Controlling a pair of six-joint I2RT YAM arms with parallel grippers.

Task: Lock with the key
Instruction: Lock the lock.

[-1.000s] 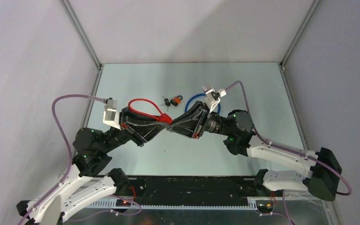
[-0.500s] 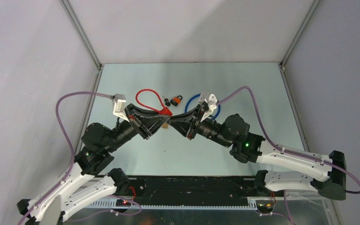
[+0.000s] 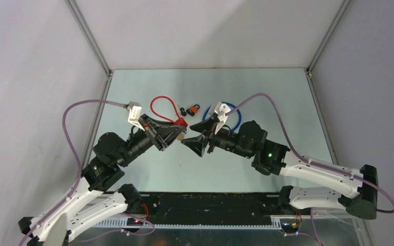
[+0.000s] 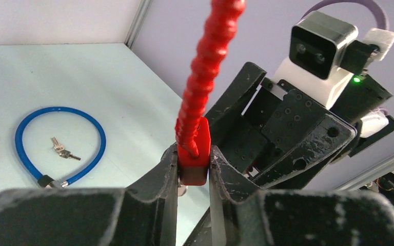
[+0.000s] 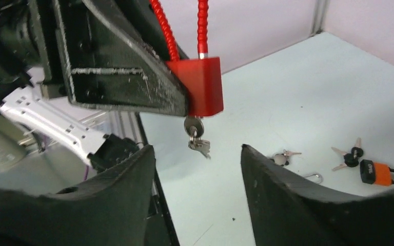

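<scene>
Only the right wrist shows the key (image 5: 193, 126) below the lock (image 5: 201, 87) the left claw (image 4: 193, 174) clamps, right claw (image 5: 197, 148) apart.

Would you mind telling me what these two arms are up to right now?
The left gripper is clamped on the red cable lock, holding it above the table. A key sits in its underside, spare keys dangling. The right gripper is open just short of that key, touching nothing. A blue cable lock and an orange padlock lie on the table.
</scene>
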